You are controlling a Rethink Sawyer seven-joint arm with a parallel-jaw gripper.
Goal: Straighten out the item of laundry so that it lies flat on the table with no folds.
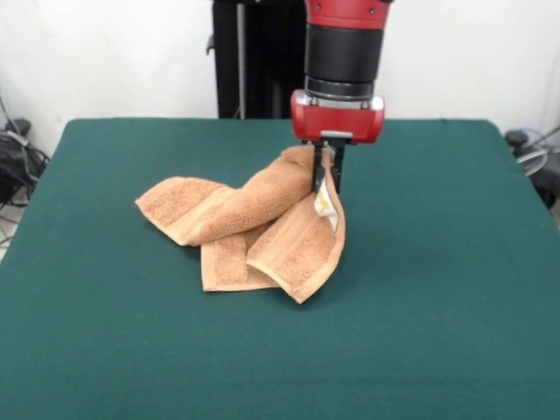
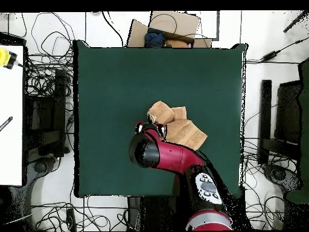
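We saw the towel (image 1: 254, 227) (image 2: 176, 125) lying bunched and folded near the middle of the green surface (image 1: 437, 332) (image 2: 114, 84). The jaws of the gripper (image 1: 328, 175) were clamped on its raised edge, beside a white tag (image 1: 325, 203).
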